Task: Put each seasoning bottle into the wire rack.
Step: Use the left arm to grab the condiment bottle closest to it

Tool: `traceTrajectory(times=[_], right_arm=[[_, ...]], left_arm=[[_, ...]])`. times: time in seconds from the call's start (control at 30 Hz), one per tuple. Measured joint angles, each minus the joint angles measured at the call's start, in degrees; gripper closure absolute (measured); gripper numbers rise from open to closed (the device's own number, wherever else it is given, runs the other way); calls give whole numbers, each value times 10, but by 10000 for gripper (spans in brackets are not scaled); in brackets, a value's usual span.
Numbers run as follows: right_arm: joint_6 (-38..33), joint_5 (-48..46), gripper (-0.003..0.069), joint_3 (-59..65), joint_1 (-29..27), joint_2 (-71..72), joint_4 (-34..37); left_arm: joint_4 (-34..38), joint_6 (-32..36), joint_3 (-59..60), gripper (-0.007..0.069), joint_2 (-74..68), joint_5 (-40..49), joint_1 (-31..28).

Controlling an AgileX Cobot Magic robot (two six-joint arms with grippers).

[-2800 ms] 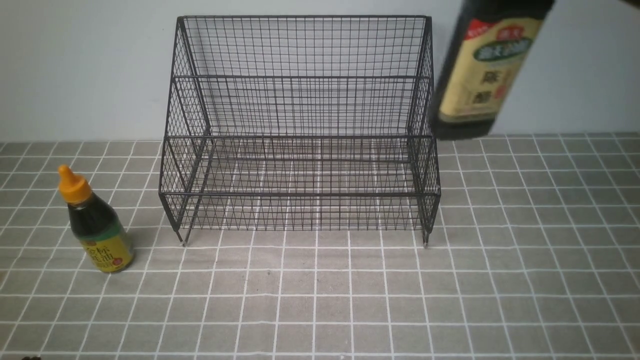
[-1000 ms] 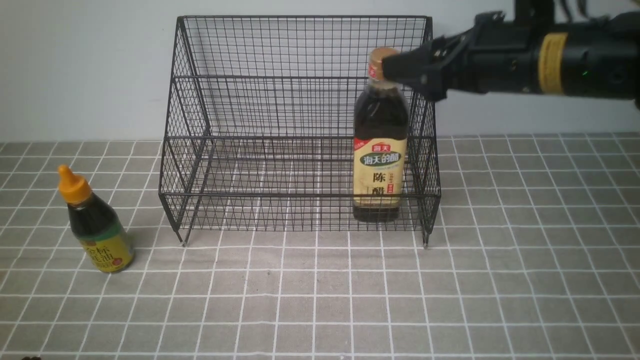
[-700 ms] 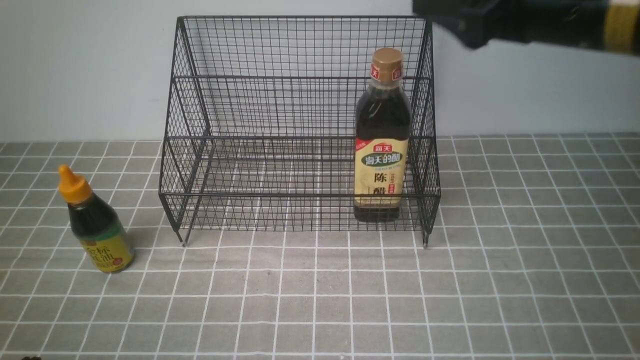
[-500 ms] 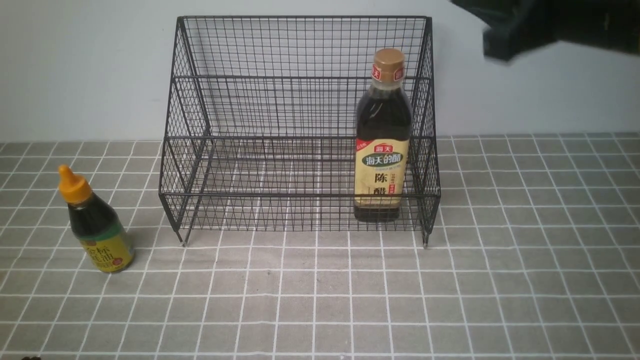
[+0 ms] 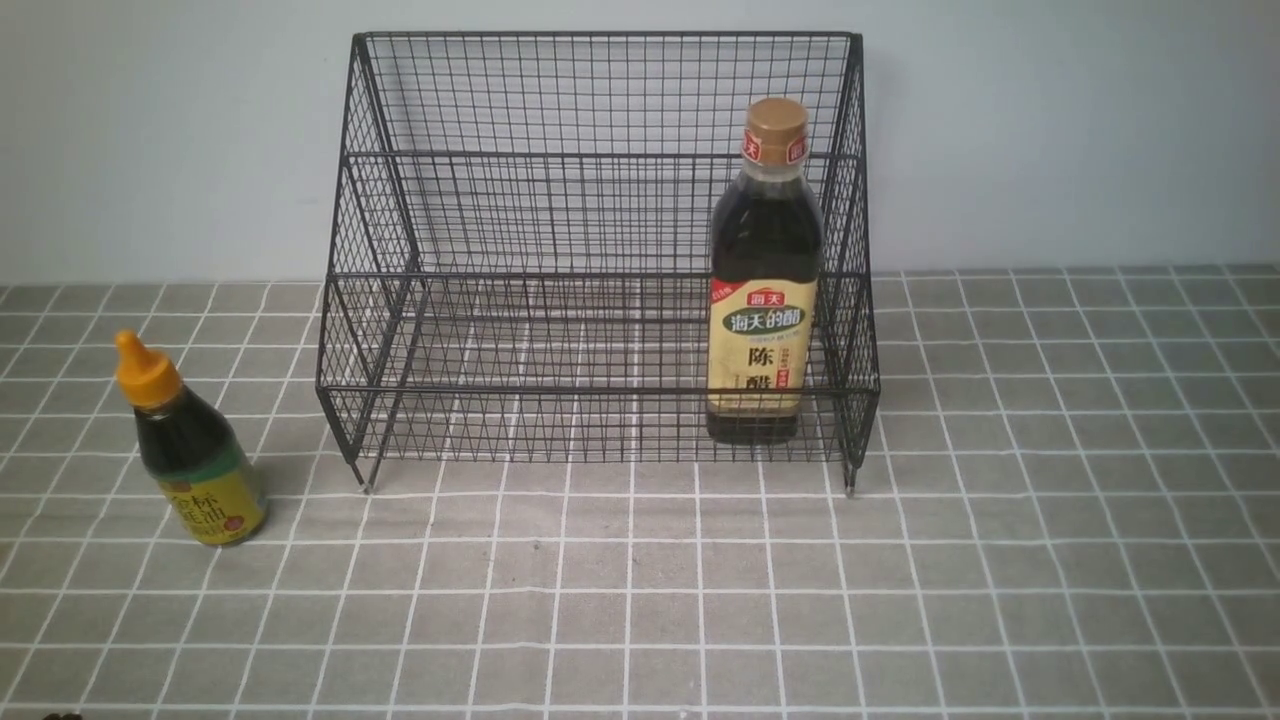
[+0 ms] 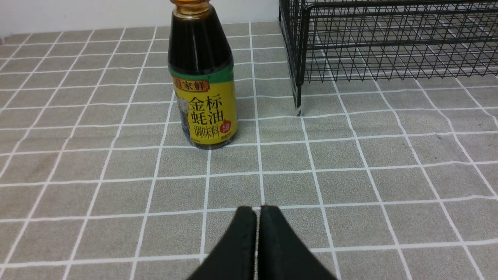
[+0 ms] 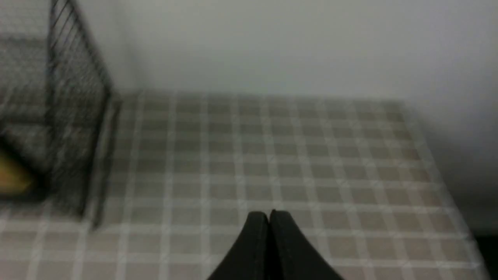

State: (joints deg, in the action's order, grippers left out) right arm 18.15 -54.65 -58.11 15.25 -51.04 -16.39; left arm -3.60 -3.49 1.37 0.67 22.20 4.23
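left gripper point(image 6: 257, 212) is pressed fully closed, its black fingers meeting with nothing between them, low over the grey tiled mat point(image 5: 640, 610). right gripper point(image 7: 268, 214) is closed tight and empty too, above the mat off the rack's 3 o'clock side; its view is blurred.

short bottle point(image 5: 195, 460) stands upright on the mat at about 8 o'clock from the rack point(image 5: 600, 200), near its front leg but apart from it. it holds dark liquid under an orange pointed cap, with a green band over a yellow label printed in red and dark characters.

the rack is black wire mesh in two steps, with sloping sides and short legs, its back toward the pale wall point(image 5: 180, 130) at 12 o'clock.

tall bottle point(image 5: 762, 300) stands upright in the lower front step, at the rack's 4 o'clock end, just beside the side mesh. its liquid is dark, its cap tan with a red band at the neck, its label beige with a green oval and a red tab. the cap rises past the upper step's rail but stays below the top rim.
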Motion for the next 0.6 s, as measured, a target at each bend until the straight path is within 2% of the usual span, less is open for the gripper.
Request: traceTrajectory(times=[0.03,0.13,0.2,0.3,0.43,0.6], right_arm=[[-28,-13,672,1,0,14,74],[-134,-9,672,1,0,45,223],[-190,17,672,1,0,71,290],[-230,54,672,1,0,106,348],[-244,68,672,1,0,134,404],[-294,111,672,1,0,147,392]], left_arm=[[0,0,0,631,0,0,0],[0,0,0,631,0,0,0],[0,0,0,631,0,0,0],[0,0,0,631,0,0,0],[0,0,0,631,0,0,0],[0,0,0,631,0,0,0]])
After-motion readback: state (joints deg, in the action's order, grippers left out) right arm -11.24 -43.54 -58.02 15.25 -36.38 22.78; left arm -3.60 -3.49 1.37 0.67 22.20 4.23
